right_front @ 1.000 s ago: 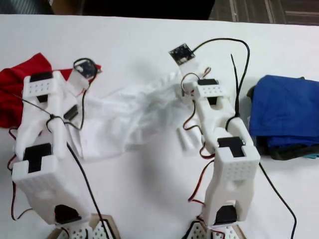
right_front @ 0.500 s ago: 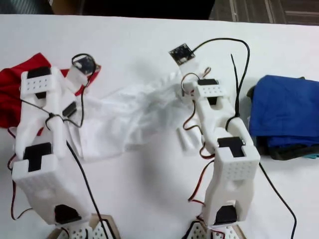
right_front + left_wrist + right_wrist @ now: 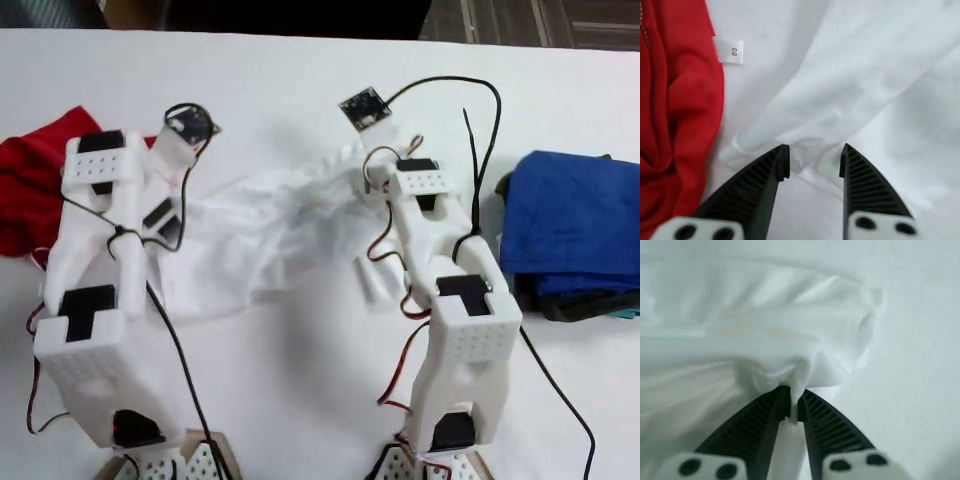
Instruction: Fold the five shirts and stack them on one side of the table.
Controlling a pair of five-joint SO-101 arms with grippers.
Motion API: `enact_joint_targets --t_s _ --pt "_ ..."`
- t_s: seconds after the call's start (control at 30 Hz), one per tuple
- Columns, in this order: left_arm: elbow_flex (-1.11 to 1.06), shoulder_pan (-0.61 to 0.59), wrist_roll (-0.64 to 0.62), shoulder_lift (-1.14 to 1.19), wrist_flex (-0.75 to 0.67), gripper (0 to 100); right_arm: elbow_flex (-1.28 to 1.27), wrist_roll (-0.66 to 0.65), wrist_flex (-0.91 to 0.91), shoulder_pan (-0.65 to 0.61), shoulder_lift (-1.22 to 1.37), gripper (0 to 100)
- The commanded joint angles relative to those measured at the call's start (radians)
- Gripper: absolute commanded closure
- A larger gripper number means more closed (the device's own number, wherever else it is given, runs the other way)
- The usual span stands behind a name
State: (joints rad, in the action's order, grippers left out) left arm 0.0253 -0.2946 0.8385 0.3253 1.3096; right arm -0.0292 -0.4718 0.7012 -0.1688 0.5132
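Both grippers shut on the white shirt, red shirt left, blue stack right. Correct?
No: left wrist view shows the left gripper open over a fold of the white shirt. The right gripper is shut on it; red shirt left, blue stack right.

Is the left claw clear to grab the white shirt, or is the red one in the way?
Probably yes: the left claw is open astride a fold of the white shirt; the red shirt lies beside, not between.

Red shirt [image 3: 30, 190] partly under left arm [image 3: 92, 250]
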Motion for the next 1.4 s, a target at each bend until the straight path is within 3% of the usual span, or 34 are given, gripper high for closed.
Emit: enact_joint_targets --t_s 0.0,0.33,0.53,0.93,1.13,1.3,1.37 --pt "0.033 0.008 -0.009 0.012 -0.046 81 0.029 -0.002 -0.013 -0.008 -0.004 97.8" --pt "0.044 0.006 -0.009 0.149 -0.130 82 0.029 -0.002 -0.013 -0.008 -0.004 97.8" --pt "0.051 0.005 -0.008 0.146 -0.124 98 0.029 -0.002 -0.013 -0.008 -0.004 97.8" --pt "0.231 -0.086 -0.003 0.153 0.026 97 0.029 -0.002 -0.013 -0.008 -0.004 97.8" --pt "0.213 -0.094 0.000 0.157 0.021 97 0.029 -0.002 -0.013 -0.008 -0.004 97.8" --pt "0.213 -0.109 0.002 0.157 0.021 82 0.029 -0.002 -0.013 -0.008 -0.004 97.8" --pt "0.203 -0.114 0.028 0.157 0.005 81 0.029 -0.002 -0.013 -0.008 -0.004 97.8"
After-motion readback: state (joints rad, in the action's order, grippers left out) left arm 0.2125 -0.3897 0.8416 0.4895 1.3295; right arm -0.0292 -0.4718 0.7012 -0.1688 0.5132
